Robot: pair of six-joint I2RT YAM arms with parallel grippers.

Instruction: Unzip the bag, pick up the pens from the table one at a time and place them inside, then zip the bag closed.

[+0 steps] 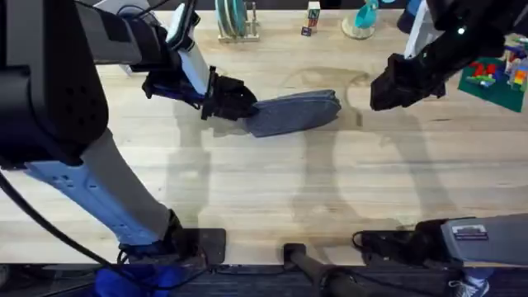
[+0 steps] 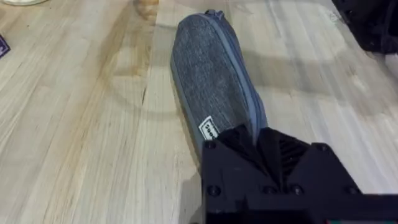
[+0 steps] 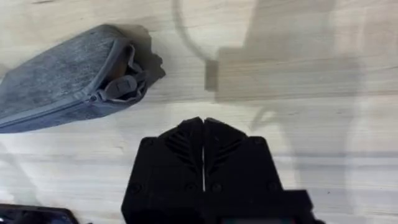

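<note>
Fingers of the left gripper (image 2: 264, 146) clamp one end of the bag (image 1: 293, 111), lying zipped on the worktop (image 1: 272, 190). Right fingers (image 3: 203, 134) are closed, empty, near the zipper pull (image 3: 121, 87). Risk: the pull slips away; the bag drags.

We see the left arm (image 1: 124, 198) built of a pale grey-white link and a light blue one, with black joints and black cables. The left gripper (image 2: 264, 152) and right gripper (image 3: 203, 140) are matt black, with ribbed fingers and small round screws.
</note>
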